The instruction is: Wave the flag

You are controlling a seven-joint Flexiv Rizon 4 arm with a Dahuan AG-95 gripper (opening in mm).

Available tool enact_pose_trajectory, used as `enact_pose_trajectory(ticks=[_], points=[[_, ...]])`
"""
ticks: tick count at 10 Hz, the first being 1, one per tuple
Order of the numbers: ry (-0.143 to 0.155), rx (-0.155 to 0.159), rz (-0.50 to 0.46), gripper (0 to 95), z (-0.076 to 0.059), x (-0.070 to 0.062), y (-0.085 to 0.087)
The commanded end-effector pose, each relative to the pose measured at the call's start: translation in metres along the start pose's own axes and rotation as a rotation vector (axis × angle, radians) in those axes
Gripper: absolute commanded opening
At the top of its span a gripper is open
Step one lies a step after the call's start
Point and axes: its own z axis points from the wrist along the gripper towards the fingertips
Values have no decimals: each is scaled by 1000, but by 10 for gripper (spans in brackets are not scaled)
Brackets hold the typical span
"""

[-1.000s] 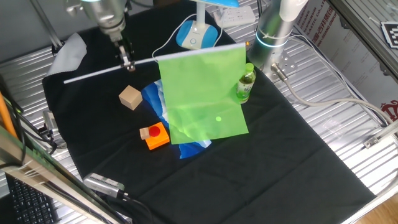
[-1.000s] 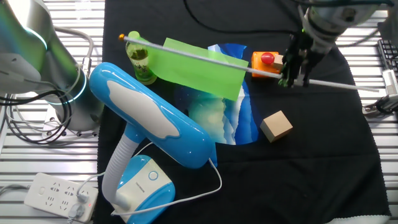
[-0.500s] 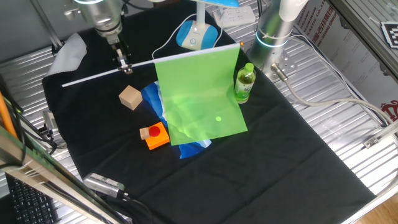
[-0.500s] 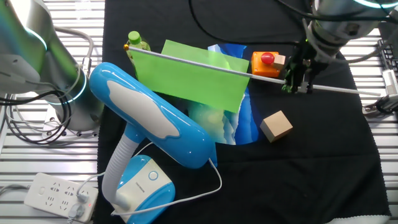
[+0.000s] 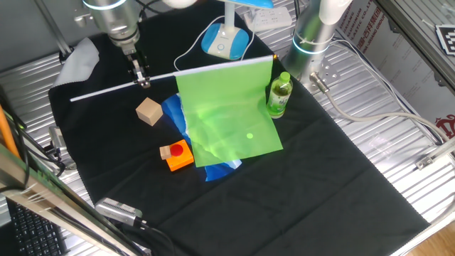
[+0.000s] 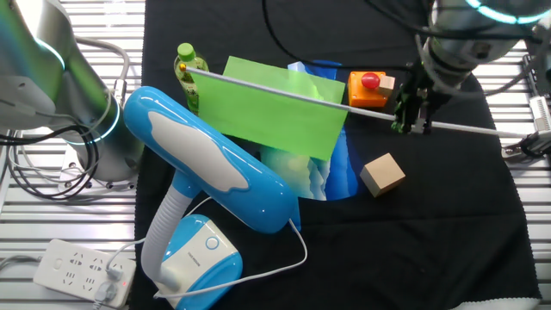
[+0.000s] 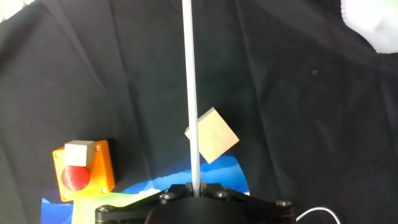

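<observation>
the gripper (image 5: 139,73) is up above the black cloth (image 5: 320,178) and its two fingers are pinched tight on the long white stick of the flag (image 5: 227,114). the stick is held up in the air, almost flat, a little higher at the flag end. the big green sheet hangs down from the stick, and its bottom part lies over the blue and white cloth (image 5: 178,117). the green bottle (image 5: 279,94) stands upright just beside the far edge of the sheet.

in the other fixed view the gripper (image 6: 413,110) grabs the stick between the green sheet of the flag (image 6: 267,108) and the bare end. the wooden block (image 6: 382,173) sits on the black cloth below the stick. the orange box with a red button (image 6: 370,88) is near the gripper. the big blue lamp (image 6: 202,185) stands in front.

in the hand view the stick of the flag (image 7: 191,93) runs straight up the middle, and the wooden block (image 7: 212,135) lies under it.
</observation>
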Motion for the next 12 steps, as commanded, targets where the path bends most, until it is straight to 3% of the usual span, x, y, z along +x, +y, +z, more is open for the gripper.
enact_pose_trajectory(ticks=[1,5,12], points=[[-11,-3,-1,0,14,-5,-2],[-27,-2,-1,0,36,-10,0],[-51,11,-2,0,75,-8,1]])
